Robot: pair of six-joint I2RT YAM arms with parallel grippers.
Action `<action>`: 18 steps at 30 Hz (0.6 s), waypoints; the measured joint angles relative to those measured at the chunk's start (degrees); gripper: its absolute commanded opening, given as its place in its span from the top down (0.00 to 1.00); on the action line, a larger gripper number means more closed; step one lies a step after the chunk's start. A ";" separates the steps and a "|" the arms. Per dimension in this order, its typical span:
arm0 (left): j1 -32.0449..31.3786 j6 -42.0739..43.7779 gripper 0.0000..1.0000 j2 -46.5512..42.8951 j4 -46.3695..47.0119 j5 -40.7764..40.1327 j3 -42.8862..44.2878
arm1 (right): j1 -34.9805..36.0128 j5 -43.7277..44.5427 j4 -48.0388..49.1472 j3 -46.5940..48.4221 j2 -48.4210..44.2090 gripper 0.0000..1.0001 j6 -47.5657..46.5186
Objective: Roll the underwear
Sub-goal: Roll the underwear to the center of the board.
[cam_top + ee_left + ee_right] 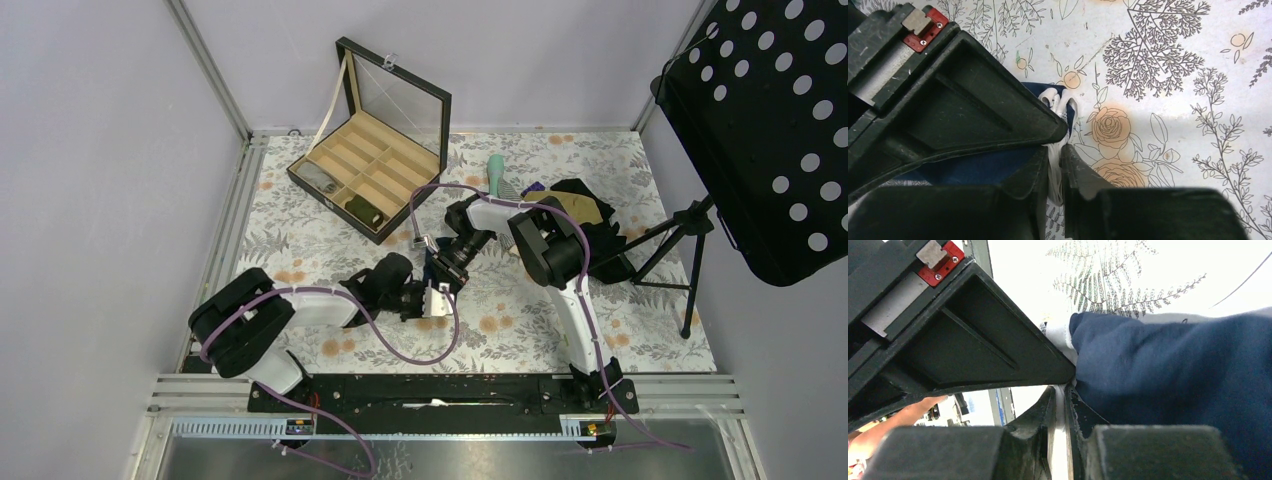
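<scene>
Nearest to us, the left gripper [1057,162] has its jaws pinched almost shut on the narrow white waistband of the small dark navy cloth underwear [973,167]. The garment lies under that gripper on the flower-printed surface [1188,90]. Just beyond, the right gripper [1062,390] has its jaws closed on the same white edge, and the navy cloth bunches away to one side of them. From overhead, the two grippers meet near the middle of the surface, with the garment between and beneath them, mostly hidden.

We judge this to be the start of the roll, with both arms holding the waistband. To do it well, we should hold the two grips level and turn the edge over together, so the roll comes out straight rather than cone-shaped. The cloth should ride low on the surface so it tucks under itself, and we should not pull the band apart.

Farther back stands an open black box with tan wooden compartments [370,170]. To its right, well apart, lies a heap of tan and black garments [585,210].
</scene>
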 measured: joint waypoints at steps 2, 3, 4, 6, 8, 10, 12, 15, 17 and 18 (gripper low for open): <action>-0.02 0.24 1.00 0.00 -0.39 0.00 0.02 | 0.00 0.00 -0.04 0.00 0.00 0.62 0.02; -0.02 0.37 1.00 0.00 -0.81 0.07 0.15 | -0.02 -0.02 -0.15 0.00 0.00 0.54 0.15; -0.04 0.48 1.00 0.00 -1.49 0.26 0.46 | -0.17 -0.55 -0.50 0.00 -0.04 0.51 0.44; -0.07 0.61 1.00 0.00 -3.85 0.74 1.60 | -0.55 -1.57 -1.57 -0.02 -0.74 0.45 0.57; -0.04 0.15 1.00 0.09 -6.71 1.29 3.15 | -1.33 -1.42 -1.29 0.02 -2.03 0.43 0.59; -0.02 -0.63 1.00 0.33 -9.70 2.21 4.96 | -3.06 -1.01 -1.01 0.98 -3.50 0.43 0.66; 0.31 -1.73 1.00 1.20 -12.81 3.67 7.45 | -5.33 -0.50 -0.28 2.27 -5.25 0.40 1.07; 1.33 -3.80 1.00 3.06 -17.18 6.40 11.23 | -8.83 2.14 2.62 2.78 -9.35 0.40 2.82; 2.58 -5.86 1.00 4.39 -20.00 8.63 13.31 | -10.86 3.72 4.02 2.23 -12.33 0.40 3.96; 3.19 -6.82 1.00 5.11 -21.22 9.70 14.29 | -11.69 4.22 4.92 1.60 -13.84 0.40 4.52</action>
